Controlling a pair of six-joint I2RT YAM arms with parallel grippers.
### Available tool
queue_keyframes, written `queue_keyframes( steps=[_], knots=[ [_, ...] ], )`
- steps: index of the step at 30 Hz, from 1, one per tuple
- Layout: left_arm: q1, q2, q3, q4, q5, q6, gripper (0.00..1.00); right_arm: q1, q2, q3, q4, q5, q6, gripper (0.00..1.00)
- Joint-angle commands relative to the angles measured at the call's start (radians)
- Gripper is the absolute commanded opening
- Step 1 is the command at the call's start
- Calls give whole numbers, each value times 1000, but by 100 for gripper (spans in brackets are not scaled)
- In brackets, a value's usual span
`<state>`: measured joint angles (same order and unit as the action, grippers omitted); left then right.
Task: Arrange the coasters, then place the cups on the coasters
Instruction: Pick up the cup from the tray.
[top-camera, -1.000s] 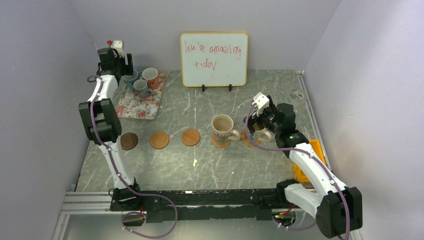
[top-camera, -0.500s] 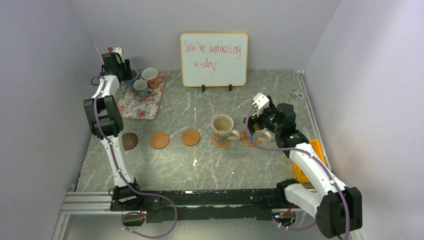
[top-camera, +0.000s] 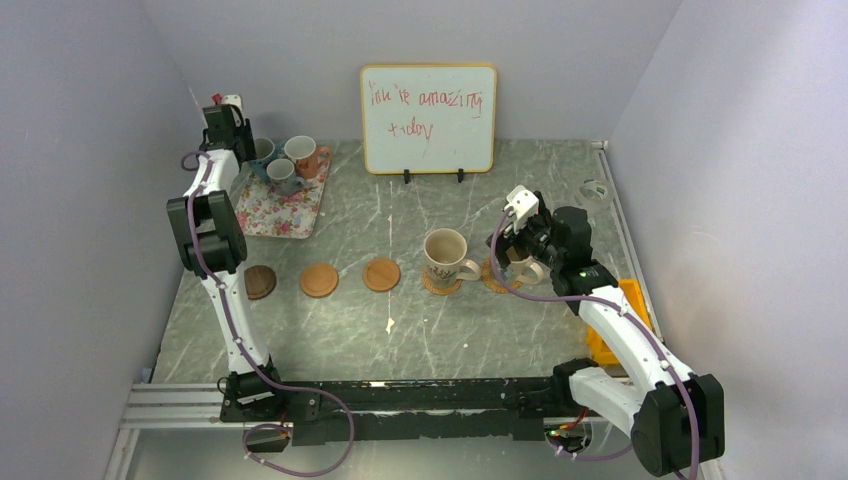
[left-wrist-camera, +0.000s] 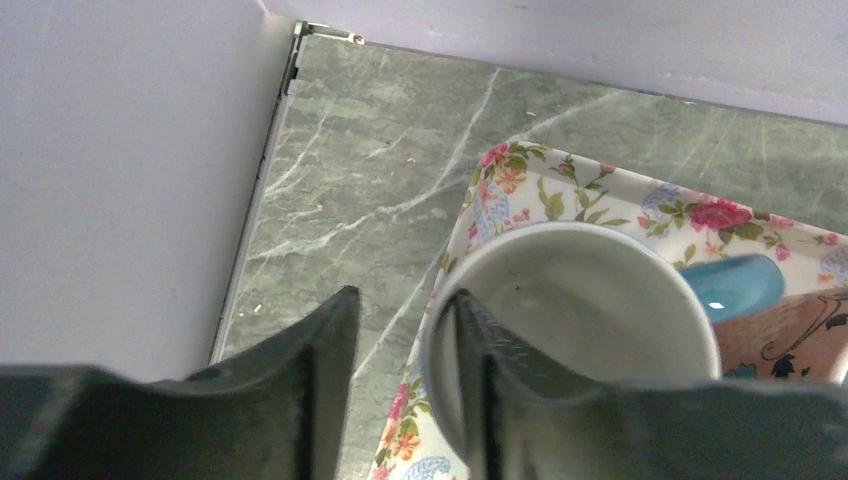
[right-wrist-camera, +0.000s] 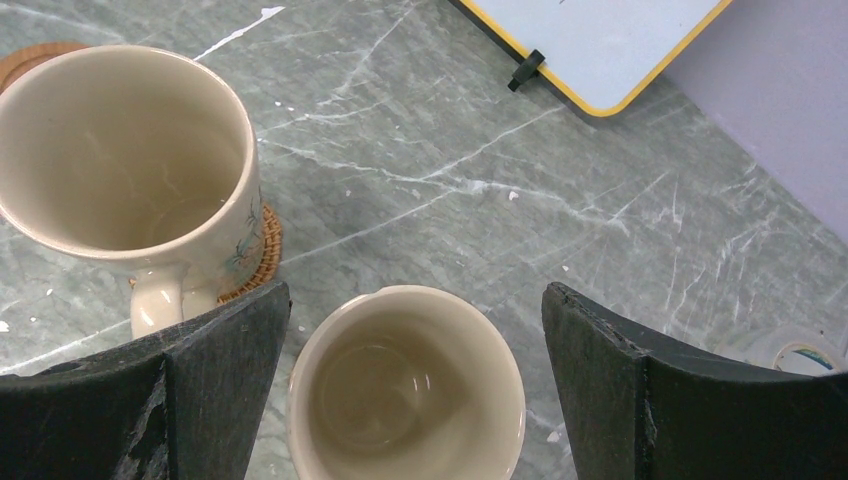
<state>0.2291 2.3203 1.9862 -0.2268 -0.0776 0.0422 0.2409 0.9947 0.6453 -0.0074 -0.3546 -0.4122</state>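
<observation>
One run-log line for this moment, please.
left claw: astride rim of cup on floral tray | right claw: open above cream cup

Three cups (top-camera: 303, 155) sitting on tray (top-camera: 265, 215) at 10 o'clock; bare coasters (top-camera: 319, 279) lying at 9; two cups (top-camera: 445, 255) sitting on coasters (top-camera: 437, 289) at 3; whiteboard (top-camera: 428, 118) standing at 12.

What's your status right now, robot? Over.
Left tool straddling rim of blue-handled cup on tray, not clamped. Right tool open above cream cup. Three coasters bare. Nothing blocking.
</observation>
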Motion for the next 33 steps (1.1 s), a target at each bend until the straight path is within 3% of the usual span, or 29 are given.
queue_keyframes(
  steps=[1,10,18,33],
  knots=[
    [20,1,40,1,6,-9,27,-6,-22,20,18,-30,-8,100],
    [63,-46,17,10,135,-80,5,-12,-30,21,17,-37,-3,100],
    [123,-156,-78,70,168,-135,5,-12,-28,22,14,-43,-3,100],
    [200,-347,-284,168,361,-116,5,-15,-34,22,13,-49,0,100]
  ],
)
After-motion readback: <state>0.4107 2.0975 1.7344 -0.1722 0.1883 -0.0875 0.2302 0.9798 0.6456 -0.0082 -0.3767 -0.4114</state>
